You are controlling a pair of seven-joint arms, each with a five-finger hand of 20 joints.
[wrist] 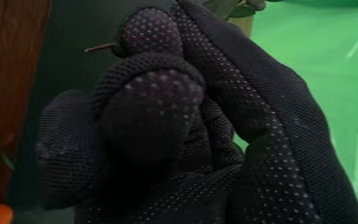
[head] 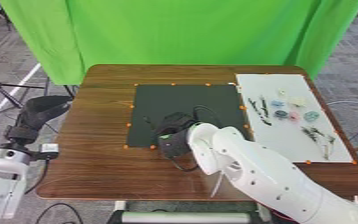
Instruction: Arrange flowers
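The right hand, above the dark mat, curls its fingers around a thin stem, with leaves just past its fingertips. Loose flowers and sprigs lie on the white sheet. The left hand, beside the table, is relaxed, holding nothing.

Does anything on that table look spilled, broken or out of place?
Nothing stands out. The flowers lie loose on the white sheet, unspoiled as far as I can tell, and the right hand grips a thin stem over the dark mat.
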